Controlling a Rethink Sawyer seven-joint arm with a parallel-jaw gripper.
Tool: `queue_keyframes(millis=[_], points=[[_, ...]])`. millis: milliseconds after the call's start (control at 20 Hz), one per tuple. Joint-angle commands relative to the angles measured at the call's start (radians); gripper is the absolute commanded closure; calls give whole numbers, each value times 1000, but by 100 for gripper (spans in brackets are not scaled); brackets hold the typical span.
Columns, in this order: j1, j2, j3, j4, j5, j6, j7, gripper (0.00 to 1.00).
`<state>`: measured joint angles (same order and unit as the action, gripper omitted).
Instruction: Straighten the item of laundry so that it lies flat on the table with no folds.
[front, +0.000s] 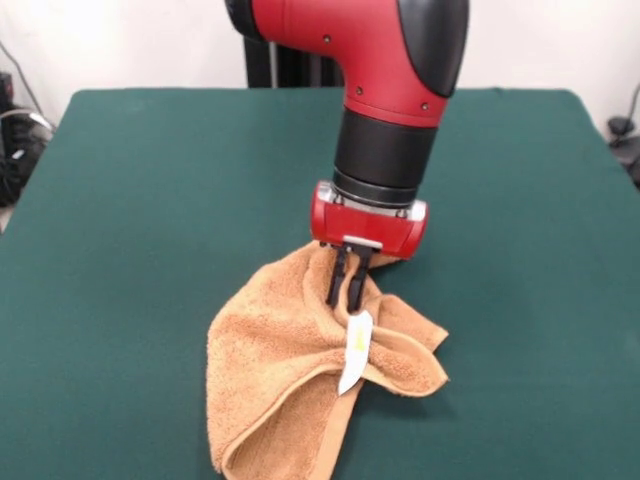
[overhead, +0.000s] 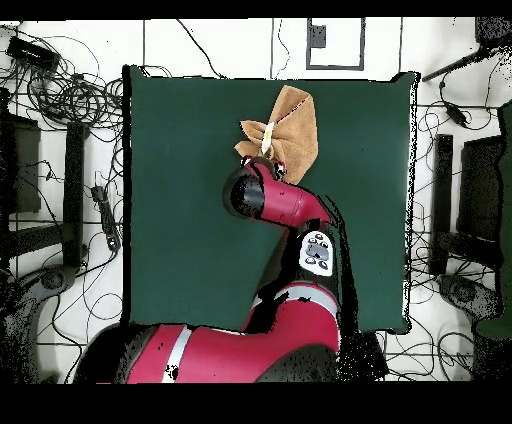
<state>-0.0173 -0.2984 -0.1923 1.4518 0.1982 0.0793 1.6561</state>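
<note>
Sawyer arm over the green felt table (front: 130, 200) at a mid-task moment. The gripper (front: 347, 285) pointed down at a tilt, its two black fingers (front: 338, 278) drawn close together and clenched on a pinch of the orange-tan terry towel (front: 270, 370) near the towel's upper edge. The cloth lay on the table, gathered at that pinch, spreading out toward the camera-side edge of the table in the front view; a hemmed border curled across its middle, and a smaller lobe folded out to the picture's right. The white tag (front: 355, 350) with yellow print lay just below the fingertips. In the overhead view the towel (overhead: 292, 128) lay near the table's edge farthest from the robot's base, partly covered by the arm's wrist, with the tag (overhead: 267, 138) visible as a pale strip and the table (overhead: 190, 200) otherwise bare. The towel was far from flat: several layers overlapped. Judged risks: the grasp appeared to hold more than one layer, so dragging might carry the folds along rather than open them; a shallow pinch might slip free on lifting; and since the cloth sat close to the table's edge, a pull in that direction might draw part of it over the side.
</note>
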Motion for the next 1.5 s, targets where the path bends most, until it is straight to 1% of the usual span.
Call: queue_keyframes(millis=[50,400,450,550,650,900,1100,1400,1500], points=[[-17,9,170,4,18,2,181,100],[-30,-4,175,15,11,41,164,100],[-28,-2,169,7,16,72,159,0],[-22,4,154,-16,14,122,138,0],[9,14,106,-51,23,193,136,0],[8,10,112,-37,36,179,165,0],[0,23,124,-57,32,181,159,0],[11,37,119,-72,38,173,176,0],[8,47,118,-92,38,178,170,0]])
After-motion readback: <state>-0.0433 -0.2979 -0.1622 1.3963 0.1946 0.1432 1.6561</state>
